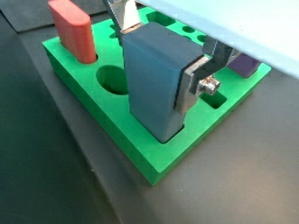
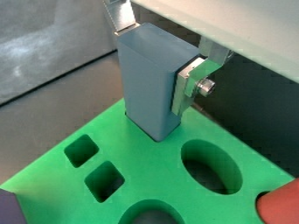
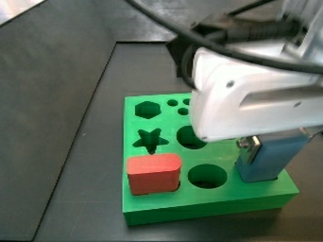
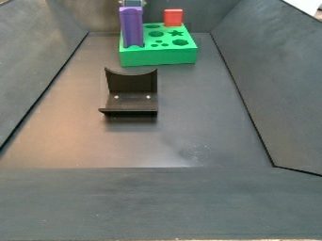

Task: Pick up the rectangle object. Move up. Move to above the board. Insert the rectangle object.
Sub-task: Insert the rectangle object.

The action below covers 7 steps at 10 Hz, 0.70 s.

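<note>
The rectangle object (image 1: 152, 79), a tall light-blue block, stands upright with its lower end in a hole at a corner of the green board (image 1: 87, 87). My gripper (image 1: 158, 57) is shut on its upper part, one silver finger on each side. Both wrist views show this, with the block (image 2: 149, 83), the gripper (image 2: 156, 54) and the board (image 2: 140, 175). In a side view the block (image 3: 271, 159) sits at the board's (image 3: 164, 118) near right corner under the gripper (image 3: 271, 144). In the far side view a tall purple block (image 4: 130, 21) stands on the board (image 4: 157, 49); the gripper's lower part shows at the top edge there.
A short red block (image 1: 73, 31) stands in the board; it also shows in both side views (image 3: 154, 174) (image 4: 172, 16). A purple piece (image 1: 242, 63) shows behind a finger. The fixture (image 4: 130, 91) stands on the dark floor in front of the board. Sloped dark walls enclose the floor.
</note>
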Motion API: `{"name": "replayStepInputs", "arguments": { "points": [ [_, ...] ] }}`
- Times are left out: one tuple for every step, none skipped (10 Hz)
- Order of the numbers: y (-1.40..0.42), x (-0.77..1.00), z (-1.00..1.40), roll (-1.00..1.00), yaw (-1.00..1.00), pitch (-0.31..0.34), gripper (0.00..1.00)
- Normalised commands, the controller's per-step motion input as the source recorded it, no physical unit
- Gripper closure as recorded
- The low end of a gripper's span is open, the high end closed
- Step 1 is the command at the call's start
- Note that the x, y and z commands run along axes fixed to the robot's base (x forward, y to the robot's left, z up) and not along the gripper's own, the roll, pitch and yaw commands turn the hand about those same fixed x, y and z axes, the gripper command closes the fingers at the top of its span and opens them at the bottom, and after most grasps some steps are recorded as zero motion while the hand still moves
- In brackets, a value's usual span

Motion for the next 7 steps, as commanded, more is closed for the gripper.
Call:
{"name": "replayStepInputs", "arguments": {
  "points": [
    [0.0,0.34,-0.67,0.26,0.03,0.074,1.0],
    [-0.03,0.63,-0.7,0.19,0.0,0.177,1.0],
    [0.0,0.75,-0.69,0.2,-0.16,0.204,1.0],
    [0.0,0.43,-0.89,0.14,-0.14,0.113,1.0],
    [-0.12,0.0,-0.1,0.13,-0.08,0.026,1.0],
    [0.0,0.0,0.0,0.02,0.0,0.0,1.0],
    [0.0,0.0,0.0,0.0,0.0,0.0,1.0]
  ]
}}
